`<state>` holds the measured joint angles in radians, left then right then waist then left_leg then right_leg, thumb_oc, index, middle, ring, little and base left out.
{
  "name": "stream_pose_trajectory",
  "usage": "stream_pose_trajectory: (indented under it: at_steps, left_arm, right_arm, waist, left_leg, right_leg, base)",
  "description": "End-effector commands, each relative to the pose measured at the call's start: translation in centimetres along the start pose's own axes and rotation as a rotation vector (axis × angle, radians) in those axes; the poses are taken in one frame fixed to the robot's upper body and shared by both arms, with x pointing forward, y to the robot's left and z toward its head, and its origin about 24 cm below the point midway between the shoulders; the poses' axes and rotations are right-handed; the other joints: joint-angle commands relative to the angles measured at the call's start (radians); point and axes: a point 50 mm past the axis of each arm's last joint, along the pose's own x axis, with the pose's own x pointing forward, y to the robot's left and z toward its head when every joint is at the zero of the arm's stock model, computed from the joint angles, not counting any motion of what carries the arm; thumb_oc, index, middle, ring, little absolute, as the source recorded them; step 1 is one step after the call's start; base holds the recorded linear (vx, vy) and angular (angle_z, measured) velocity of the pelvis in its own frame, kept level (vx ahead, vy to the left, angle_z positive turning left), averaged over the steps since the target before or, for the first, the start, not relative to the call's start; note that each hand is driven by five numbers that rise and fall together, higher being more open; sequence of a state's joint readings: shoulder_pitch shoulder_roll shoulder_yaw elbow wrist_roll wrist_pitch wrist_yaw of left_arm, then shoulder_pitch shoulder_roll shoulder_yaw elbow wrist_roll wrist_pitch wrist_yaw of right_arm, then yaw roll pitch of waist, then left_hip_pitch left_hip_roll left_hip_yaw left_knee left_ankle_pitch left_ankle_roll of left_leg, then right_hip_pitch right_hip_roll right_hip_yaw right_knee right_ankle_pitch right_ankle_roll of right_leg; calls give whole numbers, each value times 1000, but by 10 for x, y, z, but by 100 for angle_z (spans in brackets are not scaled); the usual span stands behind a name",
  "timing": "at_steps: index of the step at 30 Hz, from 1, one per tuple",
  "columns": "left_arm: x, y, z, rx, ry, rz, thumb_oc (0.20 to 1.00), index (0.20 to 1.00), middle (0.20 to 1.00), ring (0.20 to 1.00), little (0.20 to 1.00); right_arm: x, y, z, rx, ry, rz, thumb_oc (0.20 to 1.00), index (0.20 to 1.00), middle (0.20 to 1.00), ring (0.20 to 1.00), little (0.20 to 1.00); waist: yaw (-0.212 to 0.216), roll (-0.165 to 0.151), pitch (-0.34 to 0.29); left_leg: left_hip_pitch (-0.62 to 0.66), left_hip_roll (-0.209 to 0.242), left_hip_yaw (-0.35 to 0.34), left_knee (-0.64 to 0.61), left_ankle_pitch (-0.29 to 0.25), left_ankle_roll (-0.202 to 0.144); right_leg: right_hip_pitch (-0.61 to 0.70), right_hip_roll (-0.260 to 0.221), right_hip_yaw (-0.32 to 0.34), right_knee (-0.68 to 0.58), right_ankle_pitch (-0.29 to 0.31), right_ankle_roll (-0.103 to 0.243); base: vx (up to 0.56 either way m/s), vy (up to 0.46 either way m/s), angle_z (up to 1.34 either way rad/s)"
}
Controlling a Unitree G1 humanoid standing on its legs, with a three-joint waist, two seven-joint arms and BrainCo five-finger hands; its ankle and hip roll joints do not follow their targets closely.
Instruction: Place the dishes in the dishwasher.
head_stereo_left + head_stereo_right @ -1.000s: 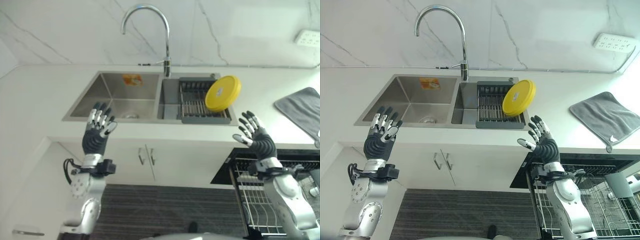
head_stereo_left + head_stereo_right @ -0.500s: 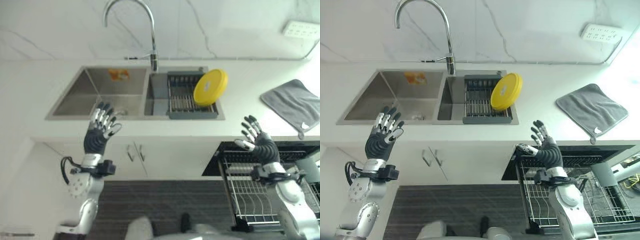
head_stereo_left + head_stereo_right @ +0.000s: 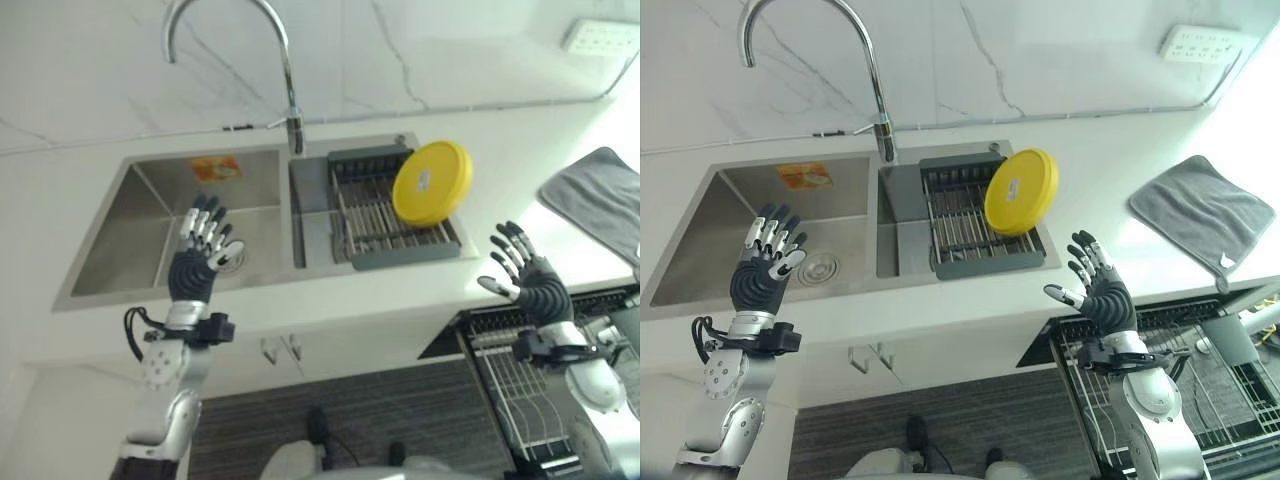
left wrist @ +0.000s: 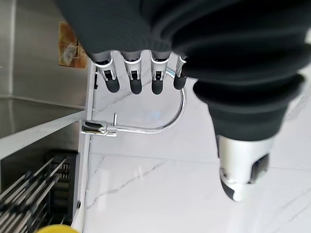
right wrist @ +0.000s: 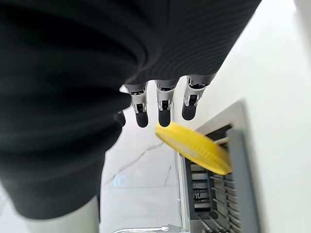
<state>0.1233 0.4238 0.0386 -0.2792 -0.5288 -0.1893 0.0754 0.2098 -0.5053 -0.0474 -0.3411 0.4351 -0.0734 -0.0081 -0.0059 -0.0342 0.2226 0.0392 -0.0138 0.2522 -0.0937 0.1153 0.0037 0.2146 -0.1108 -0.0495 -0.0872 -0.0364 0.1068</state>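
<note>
Right hand (image 3: 1102, 298) is hovering over the front edge of the counter (image 3: 1080, 215), fingers spread wide, holding nothing; left hand (image 3: 765, 268) is hanging in front of the left sink basin (image 3: 190, 225), fingers straight and open, also empty. Neither is touching anything. Yellow plate (image 3: 432, 182) is sitting beyond the right hand, well apart from it, standing on edge in the dark drying rack (image 3: 385, 215) that is filling the right sink basin. It is tilting back, flat face pointing toward the robot and slightly left, leaning at the rack's right end with its rim overhanging the counter side. A small pale sticker is showing near the middle of the plate face. Chrome gooseneck faucet (image 3: 855, 60) is rising behind the divider between the basins. Left basin is carrying an orange label (image 3: 216, 167) on its back wall and a round drain at the bottom. Grey cloth (image 3: 1200, 215) is lying flat on the white counter to the right of the sink. Below the counter at right, the dishwasher rack (image 3: 1170, 345) is standing pulled out, wire grid exposed, just behind the right wrist. White marble-veined wall is running behind, with a power strip (image 3: 1195, 42) mounted at upper right. Dark striped floor is showing below the white cabinet doors.
</note>
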Motion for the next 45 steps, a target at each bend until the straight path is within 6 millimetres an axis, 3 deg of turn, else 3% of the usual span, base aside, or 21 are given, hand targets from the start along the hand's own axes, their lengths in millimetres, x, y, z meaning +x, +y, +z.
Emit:
stream_pose_trajectory:
  at_steps: [1, 12, 13, 15, 16, 17, 19, 20, 23, 24, 27, 33, 45]
  left_arm:
    - [-3, -1, 12, 40, -69, -34, 1000, 1000, 1000, 1000, 1000]
    - [6, -14, 23, 90, -144, -97, 1000, 1000, 1000, 1000, 1000]
    - [8, -16, 25, 124, -160, -116, 1000, 1000, 1000, 1000, 1000]
    - [9, -16, 29, 173, -182, -141, 1000, 1000, 1000, 1000, 1000]
    - [11, -15, 30, 190, -189, -148, 1000, 1000, 1000, 1000, 1000]
    - [15, -15, 31, 201, -195, -149, 1000, 1000, 1000, 1000, 1000]
    - [23, -16, 35, 200, -205, -158, 1000, 1000, 1000, 1000, 1000]
    - [25, -17, 38, 205, -213, -168, 1000, 1000, 1000, 1000, 1000]
    - [26, -19, 40, 184, -215, -178, 1000, 1000, 1000, 1000, 1000]
    - [25, -22, 39, 175, -216, -180, 1000, 1000, 1000, 1000, 1000]
    - [23, -22, 39, 166, -216, -169, 1000, 1000, 1000, 1000, 1000]
    - [16, -18, 35, 117, -200, -144, 1000, 1000, 1000, 1000, 1000]
    - [16, -17, 38, 170, -219, -135, 1000, 1000, 1000, 1000, 1000]
  right_arm:
    - [12, -2, 17, 6, -107, -16, 1000, 1000, 1000, 1000, 1000]
    - [27, 1, 25, -14, -152, -67, 1000, 1000, 1000, 1000, 1000]
    - [27, 1, 27, -9, -164, -71, 1000, 1000, 1000, 1000, 1000]
    - [25, 2, 28, 28, -195, -65, 1000, 1000, 1000, 1000, 1000]
    - [25, 4, 28, 52, -208, -56, 1000, 1000, 1000, 1000, 1000]
    - [25, 7, 27, 63, -216, -43, 1000, 1000, 1000, 1000, 1000]
    - [23, 9, 28, 83, -236, -20, 1000, 1000, 1000, 1000, 1000]
    - [22, 7, 29, 116, -243, -16, 1000, 1000, 1000, 1000, 1000]
    - [23, 9, 30, 130, -248, -10, 1000, 1000, 1000, 1000, 1000]
    - [25, 11, 32, 114, -247, -7, 1000, 1000, 1000, 1000, 1000]
    - [30, 13, 33, 113, -231, 7, 1000, 1000, 1000, 1000, 1000]
    - [31, 10, 34, 120, -195, 10, 1000, 1000, 1000, 1000, 1000]
    - [36, 1, 43, 147, -223, -110, 1000, 1000, 1000, 1000, 1000]
  waist:
    - [22, 11, -72]
    - [58, -18, -84]
    - [61, -24, -85]
    - [45, -22, -71]
    - [31, -16, -63]
    - [24, -14, -56]
    - [15, -7, -47]
    - [1, -9, -40]
    - [-19, -11, -39]
    - [-5, -16, -49]
    - [-2, -18, -62]
    - [-9, -6, -94]
    - [-17, 16, -109]
  left_leg:
    - [-88, 56, -32, 12, -2, -59]
    - [-67, 8, -83, 26, -45, -10]
    - [-63, 7, -83, 25, -49, -3]
    - [-25, 16, -90, 11, -61, 19]
    - [-6, 26, -92, 6, -69, 20]
    - [5, 28, -97, 6, -77, 16]
    - [11, 39, -120, 6, -81, 1]
    - [23, 47, -128, 6, -94, -5]
    - [43, 60, -132, 6, -117, -6]
    - [41, 61, -125, 6, -123, -8]
    - [47, 72, -108, 6, -128, -16]
    - [67, 93, -86, 6, -137, -30]
    - [91, 88, -118, 6, -142, -34]
  right_leg:
    - [9, 118, -89, 0, -9, -36]
    - [23, 87, -102, 38, -14, -15]
    - [7, 89, -110, 95, -30, -8]
    - [-140, 85, -120, 388, 48, 41]
    - [-216, 75, -113, 472, 69, 45]
    - [-249, 56, -124, 459, 70, 40]
    - [-230, 25, -145, 279, 35, 24]
    - [-227, -2, -122, 182, 83, 30]
    - [-216, -18, -66, 102, 132, 50]
    - [-192, -32, -112, 54, 146, 56]
    - [-166, -28, -127, 10, 154, 63]
    - [-137, -5, -126, 0, 111, 47]
    - [-108, 14, -91, 0, 84, 29]
  base:
    - [38, 83, 1]
    - [5, 128, -7]
    - [-34, 135, -10]
    - [-38, 135, -20]
    - [-17, 60, -41]
    - [8, -27, -28]
    - [45, -212, 4]
    - [57, -284, 29]
    - [39, -265, 85]
    - [1, -262, 44]
    - [0, -183, 13]
    - [15, -89, -13]
    - [-3, -9, -5]
